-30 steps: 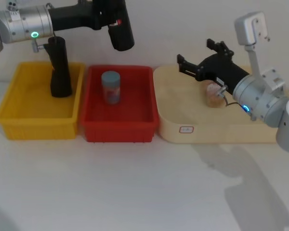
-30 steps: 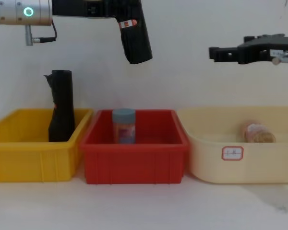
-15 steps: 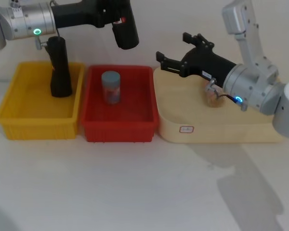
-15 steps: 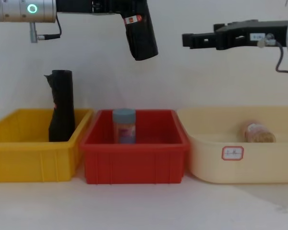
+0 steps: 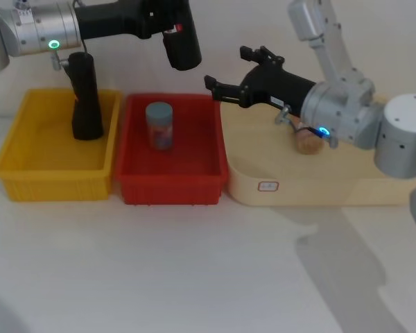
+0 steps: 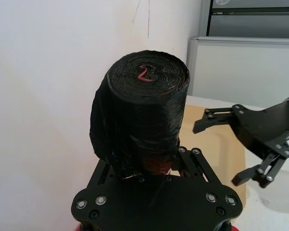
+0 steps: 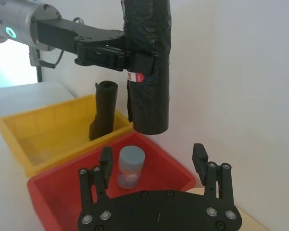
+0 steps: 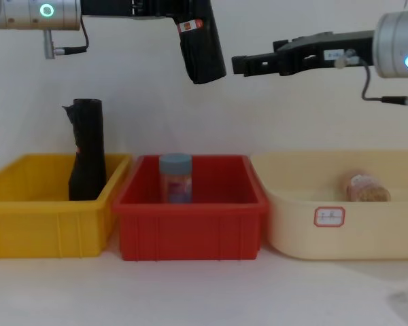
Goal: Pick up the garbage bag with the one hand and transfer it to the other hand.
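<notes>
Left gripper: I see the left gripper (image 5: 165,21), black fingers on a smooth silver-grey cylindrical wrist with a green-teal ring, high at the upper left. It is clamped tight on the middle of the garbage bag (image 5: 182,50), a thick roll of black plastic.
Yellow bin: a rectangular yellow plastic bin (image 5: 52,186) sits leftmost on the table.
Slim roll: a taller, slimmer black plastic roll (image 5: 85,97) stands upright at the far side of that bin.
Red bin: a rectangular red plastic bin (image 5: 170,189) sits just beside the yellow one.
Jar: a small cylindrical jar with a blue-grey lid (image 5: 159,125) stands upright inside the red bin.
Right gripper: the right gripper (image 5: 225,67), long black fingers on a silver-grey wrist with a blue ring, reaches in from the right at the bag's height. Its fingers are spread wide and hold nothing, the tips just beside the bag's lower end but apart from it.
Cream tray: a rounded cream plastic tray (image 5: 319,191) sits rightmost, with a small red-bordered white sticker (image 5: 268,186) on its near wall.
Small jar: a little jar with tan contents (image 8: 366,189) lies on its side in the cream tray.
Table: a flat, matte white surface (image 5: 194,263).
Room: a plain white wall (image 8: 292,115) stands behind, and my left wrist view catches a pale grey partition panel (image 6: 250,72).
Garbage bag: it hangs in the air over the red bin, tilted, with its lower end leaning toward the right gripper. The film is wrinkled and glossy, with a small red-and-white label (image 8: 189,26) near the gripped middle. The upper end shows tightly wound layers around a red mark (image 6: 145,73).
</notes>
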You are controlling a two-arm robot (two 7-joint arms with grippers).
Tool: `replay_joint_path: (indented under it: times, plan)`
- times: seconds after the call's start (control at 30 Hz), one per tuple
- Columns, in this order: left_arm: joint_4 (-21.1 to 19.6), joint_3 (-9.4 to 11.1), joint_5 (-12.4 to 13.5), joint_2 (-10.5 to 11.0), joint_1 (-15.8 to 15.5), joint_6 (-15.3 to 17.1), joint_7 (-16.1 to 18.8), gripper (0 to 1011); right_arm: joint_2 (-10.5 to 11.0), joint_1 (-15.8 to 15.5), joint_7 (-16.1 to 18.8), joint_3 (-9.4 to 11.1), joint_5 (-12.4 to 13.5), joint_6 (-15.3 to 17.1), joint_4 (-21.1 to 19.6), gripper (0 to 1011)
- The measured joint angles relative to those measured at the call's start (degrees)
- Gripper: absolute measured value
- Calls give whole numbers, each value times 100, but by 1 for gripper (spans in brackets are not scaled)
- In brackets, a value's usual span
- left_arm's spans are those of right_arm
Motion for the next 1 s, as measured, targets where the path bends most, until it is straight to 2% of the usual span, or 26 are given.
replay_joint_path:
  times: [0.33,0.5,0.73,1.0]
  plan:
    - [75,16,-15,-21,-34,-28,-32,402,-250,475,-177,-246,-205,-60,631,1001]
    - [93,18,-18,-27,-43,-35,-40,402,-359,647,-220,-302,-229,-102,892,1001]
    - [111,23,-22,-30,-51,-42,-47,402,-508,886,-168,-349,-168,-129,1223,1001]
    - [121,26,-26,-35,-56,-46,-51,402,-647,1142,75,-378,26,-117,1529,1001]
